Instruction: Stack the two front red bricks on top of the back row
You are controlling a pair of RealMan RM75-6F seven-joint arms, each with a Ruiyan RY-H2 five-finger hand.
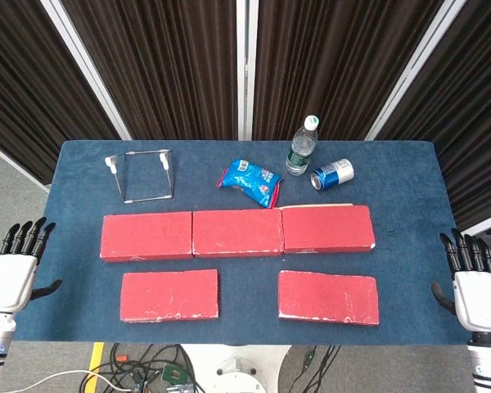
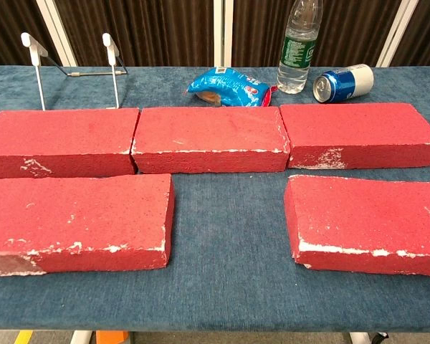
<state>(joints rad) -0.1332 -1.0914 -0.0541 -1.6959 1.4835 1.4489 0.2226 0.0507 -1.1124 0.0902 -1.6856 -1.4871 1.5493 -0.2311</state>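
Observation:
Two red bricks lie flat in front on the blue table: the front left brick point(image 1: 170, 295) point(image 2: 75, 222) and the front right brick point(image 1: 328, 297) point(image 2: 369, 222). Behind them runs a back row of three red bricks, left point(image 1: 146, 236) point(image 2: 61, 140), middle point(image 1: 237, 232) point(image 2: 209, 137) and right point(image 1: 327, 228) point(image 2: 358, 134), set end to end. My left hand point(image 1: 16, 270) hangs off the table's left edge, fingers spread and holding nothing. Off the right edge, my right hand point(image 1: 475, 282) is likewise open and holds nothing. Neither hand shows in the chest view.
At the back stand a wire rack point(image 1: 141, 174) point(image 2: 75, 68), a blue snack bag point(image 1: 250, 181) point(image 2: 228, 87), an upright clear water bottle point(image 1: 303, 147) point(image 2: 299, 46) and a blue can point(image 1: 332, 174) point(image 2: 342, 82) on its side. Dark curtains hang behind the table point(image 1: 409, 270).

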